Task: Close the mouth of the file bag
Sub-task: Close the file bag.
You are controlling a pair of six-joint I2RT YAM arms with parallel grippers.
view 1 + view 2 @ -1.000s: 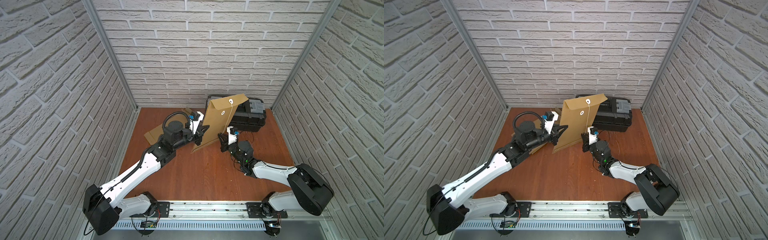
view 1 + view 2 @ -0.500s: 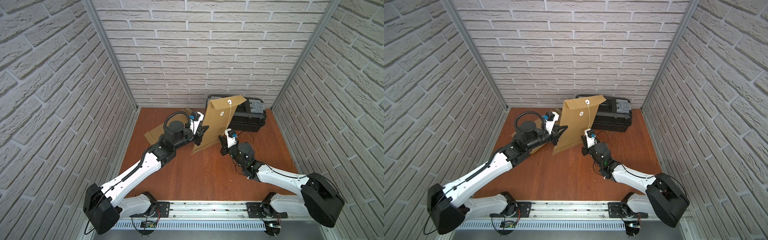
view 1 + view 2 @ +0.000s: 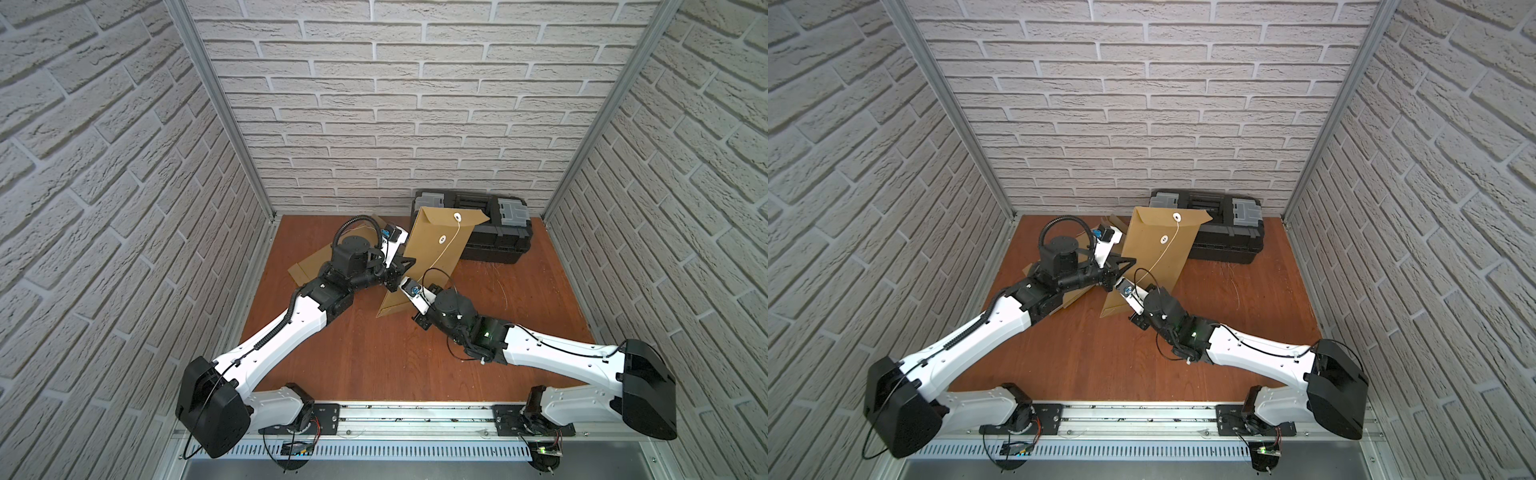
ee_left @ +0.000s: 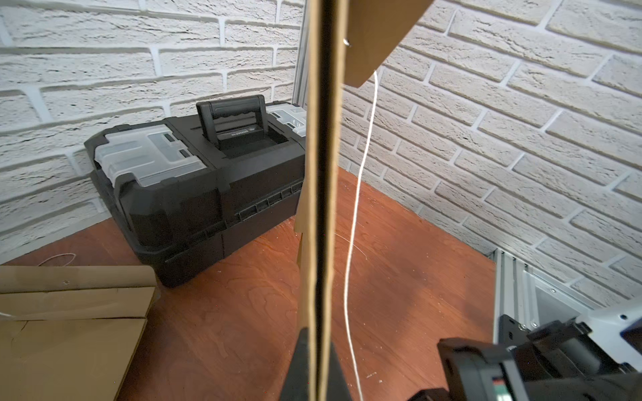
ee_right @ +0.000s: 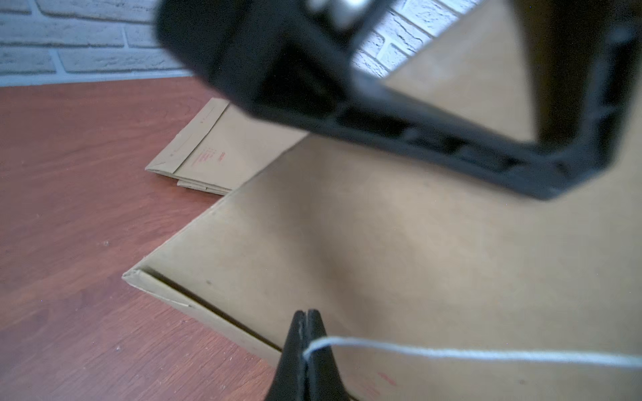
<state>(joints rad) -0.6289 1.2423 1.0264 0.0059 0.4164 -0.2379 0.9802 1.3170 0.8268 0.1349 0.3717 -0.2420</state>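
— Surface?
— Red-brown tabletop point(image 3: 374, 361), brick walls point(image 3: 415, 124) on three sides, black toolbox point(image 3: 498, 239) at the back.
— Free room?
— Bare wood toward the front rail point(image 3: 415, 415).
— The file bag point(image 3: 436, 253)?
— It hangs tilted before the toolbox, low corner above the wood. Left arm point(image 3: 291, 328) reaches inward, left jaws clamped on its edge; right arm point(image 3: 552, 357) lies low, right jaws pinching its string point(image 5: 486, 354).

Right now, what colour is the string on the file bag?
White; the string shows best in the right wrist view.
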